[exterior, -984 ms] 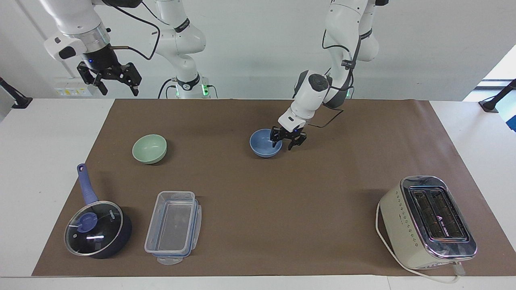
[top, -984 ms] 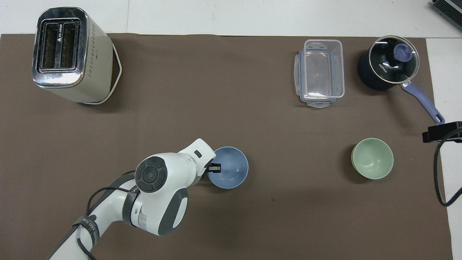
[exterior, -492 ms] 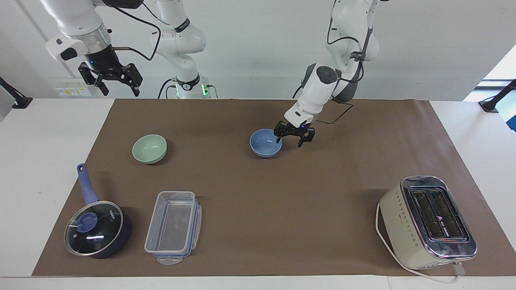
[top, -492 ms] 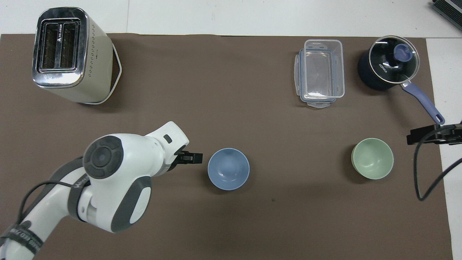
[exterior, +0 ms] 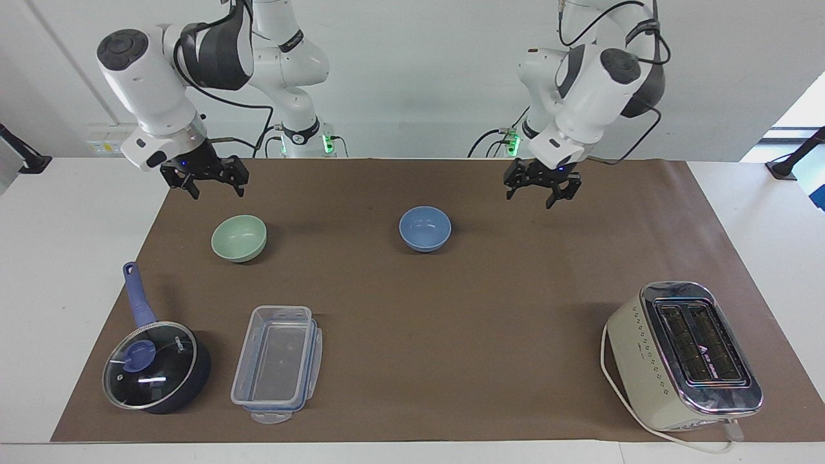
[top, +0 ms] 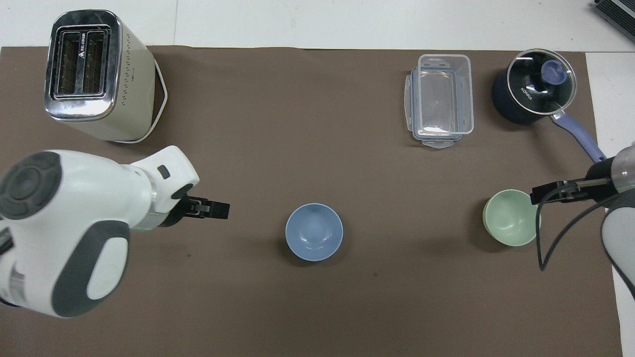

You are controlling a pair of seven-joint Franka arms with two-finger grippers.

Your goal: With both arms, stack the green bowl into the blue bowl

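Green bowl point(exterior: 239, 238): rigid, light, probably slippery; pinch rim wall. Right gripper point(exterior: 205, 180) open, above it. Left gripper point(exterior: 543, 187) open, clear of blue bowl point(exterior: 425, 229).

Toaster point(exterior: 684, 354), saucepan w/ lid point(exterior: 155, 366), clear container point(exterior: 277, 364) on brown mat point(exterior: 451, 322).

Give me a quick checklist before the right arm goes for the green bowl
1. Green bowl upright on the mat, nothing in it: ok.
2. Blue bowl upright, empty, ready to receive: ok.
3. Right gripper open, empty, in the air by the green bowl: ok.
4. Left gripper open, holding nothing, off the blue bowl: ok.
5. Mat between the two bowls free of objects: ok.
6. Right gripper centred over the green bowl's rim: not ok.
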